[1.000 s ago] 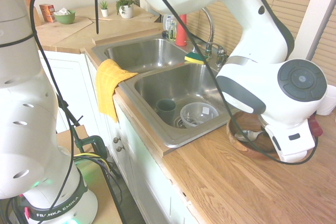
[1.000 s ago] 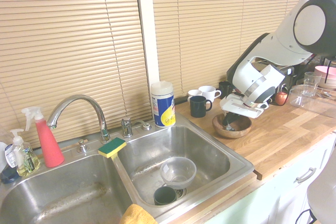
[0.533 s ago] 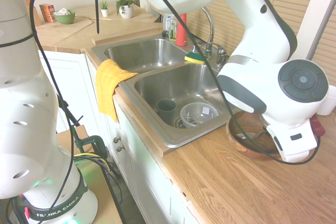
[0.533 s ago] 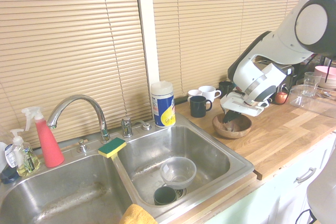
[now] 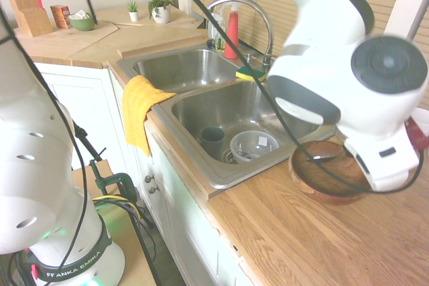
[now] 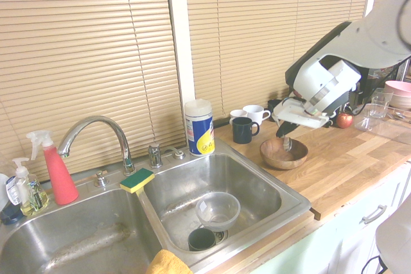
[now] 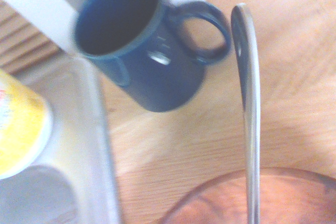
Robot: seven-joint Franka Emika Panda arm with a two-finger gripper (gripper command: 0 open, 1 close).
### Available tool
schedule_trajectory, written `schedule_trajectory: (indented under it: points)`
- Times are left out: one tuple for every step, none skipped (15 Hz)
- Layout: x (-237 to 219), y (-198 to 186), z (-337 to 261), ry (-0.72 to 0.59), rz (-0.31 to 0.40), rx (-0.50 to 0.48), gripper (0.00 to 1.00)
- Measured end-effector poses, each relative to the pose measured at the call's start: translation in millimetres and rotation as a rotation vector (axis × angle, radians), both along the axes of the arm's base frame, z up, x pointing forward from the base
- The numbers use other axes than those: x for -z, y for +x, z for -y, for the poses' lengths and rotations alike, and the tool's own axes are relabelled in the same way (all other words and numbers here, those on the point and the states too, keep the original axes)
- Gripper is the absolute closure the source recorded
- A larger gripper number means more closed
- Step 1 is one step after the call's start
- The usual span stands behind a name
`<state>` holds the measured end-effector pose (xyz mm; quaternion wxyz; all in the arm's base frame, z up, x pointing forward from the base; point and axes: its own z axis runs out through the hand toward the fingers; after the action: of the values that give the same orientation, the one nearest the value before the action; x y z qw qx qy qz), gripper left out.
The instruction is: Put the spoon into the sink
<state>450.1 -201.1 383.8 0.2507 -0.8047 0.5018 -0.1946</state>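
Silver and slim, the spoon hangs above the wooden bowl, its handle pinched in the jaws of the white arm; the jaws are closed tight on it, with no gap showing between the fingers. In the wrist view the spoon runs as a long bright strip over the bowl's brown rim, its oval end (seen edge-on) near a dark blue mug. Whether the spoon's lower end touches the bowl is hard to say from the second exterior view; it seems just clear of it. The bowl stands on the wooden table, just beside the sink. The sink's near basin holds a clear plastic bowl and a dark cup. A yellow-and-green sponge lies on the rim by the faucet.
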Motion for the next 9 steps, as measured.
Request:
schedule_trajectory:
  points:
    - [-13,2,-12,-0.016,0.002,-0.017,1.0]
    - [-24,7,-28,-0.038,0.002,-0.038,1.0]
    - [-36,15,-52,-0.064,-0.002,-0.06,1.0]
    - [-45,22,-77,-0.095,-0.008,-0.081,1.0]
    - [-54,29,-106,-0.126,-0.015,-0.102,1.0]
    - [-62,34,-140,-0.159,-0.024,-0.131,1.0]
    - [-68,37,-173,-0.194,-0.03,-0.156,1.0]
    - [-72,38,-207,-0.23,-0.036,-0.18,1.0]
    - [-72,37,-241,-0.268,-0.045,-0.202,1.0]
